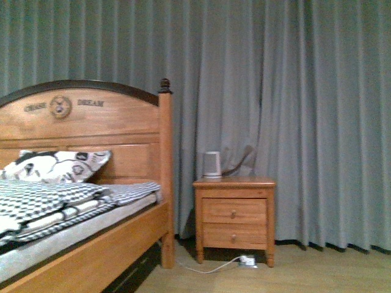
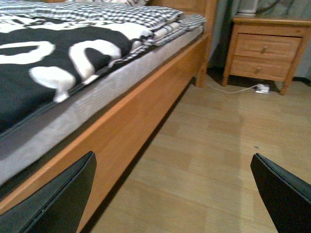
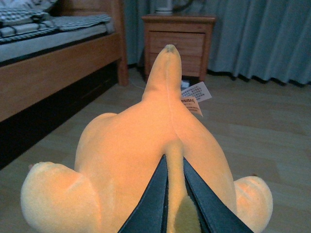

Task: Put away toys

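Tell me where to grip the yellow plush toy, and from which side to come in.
Pinch the thin raised ridge along the plush toy's midline, coming in square to that ridged side with a finger on each flank. The body is broad and rounded, likely too wide for the jaws; the right gripper is shut on this fold.

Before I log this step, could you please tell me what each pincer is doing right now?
Left pincer: open, holding nothing.
Right pincer: closed on the yellow-orange plush toy.
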Tool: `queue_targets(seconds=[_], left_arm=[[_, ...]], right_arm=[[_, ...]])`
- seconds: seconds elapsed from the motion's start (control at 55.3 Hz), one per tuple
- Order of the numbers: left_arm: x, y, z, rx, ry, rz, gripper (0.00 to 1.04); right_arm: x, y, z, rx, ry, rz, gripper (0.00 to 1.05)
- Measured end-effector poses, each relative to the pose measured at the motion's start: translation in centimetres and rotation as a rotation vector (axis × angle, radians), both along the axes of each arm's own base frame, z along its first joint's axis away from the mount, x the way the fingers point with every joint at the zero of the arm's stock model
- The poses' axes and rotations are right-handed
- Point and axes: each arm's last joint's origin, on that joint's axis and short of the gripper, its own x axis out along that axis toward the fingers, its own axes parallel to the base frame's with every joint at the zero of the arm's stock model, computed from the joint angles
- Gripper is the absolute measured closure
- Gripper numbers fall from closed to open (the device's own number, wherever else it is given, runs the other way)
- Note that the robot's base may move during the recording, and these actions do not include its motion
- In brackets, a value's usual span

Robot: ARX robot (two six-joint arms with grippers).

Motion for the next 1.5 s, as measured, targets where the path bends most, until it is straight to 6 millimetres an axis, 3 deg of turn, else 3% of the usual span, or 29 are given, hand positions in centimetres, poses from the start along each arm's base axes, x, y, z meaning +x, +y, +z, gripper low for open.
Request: queue_targets(seconds=[1.501], left_arm=[[0.00,-0.02,0.00,0.000,0.000,-0.002,0.06]], right_arm=[[-0.01,-0.01,0.01,0.000,-0.001,-0.001,0.99]])
